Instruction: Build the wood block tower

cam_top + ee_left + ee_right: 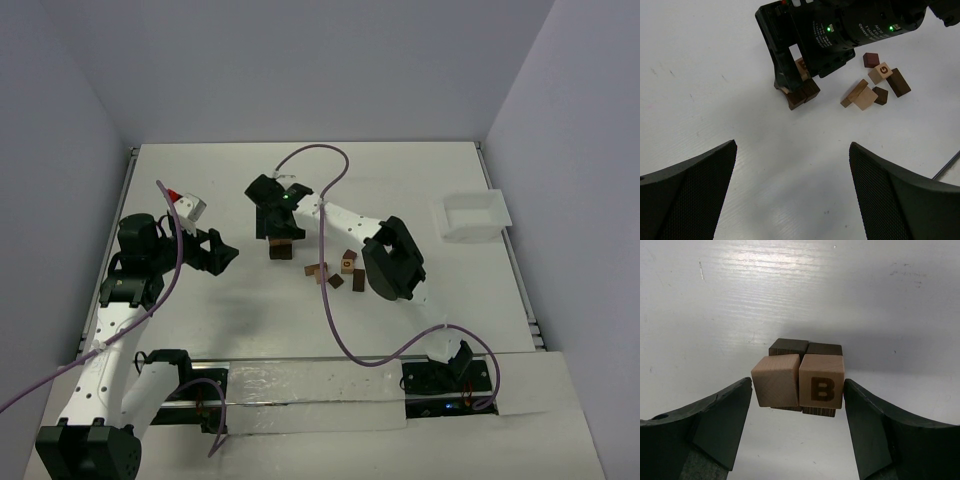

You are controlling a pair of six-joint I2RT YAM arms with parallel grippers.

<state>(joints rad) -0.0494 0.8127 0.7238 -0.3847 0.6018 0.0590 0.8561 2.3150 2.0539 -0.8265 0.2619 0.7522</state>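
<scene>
Currently the right gripper (797, 384) hangs over the wood block tower (799, 371), jaws parted and bracketing its top tier: a light tan wooden cube (775, 380) and a tan cube lettered B (821, 381), both on dark brown blocks (805, 348). Contact is not resolvable. Step, as judged: squaring the second tier. The next move needs an even squeeze, then a pick from the loose wooden blocks (875, 82) nearby. The left gripper (792, 192) is wide, empty and well apart.
</scene>
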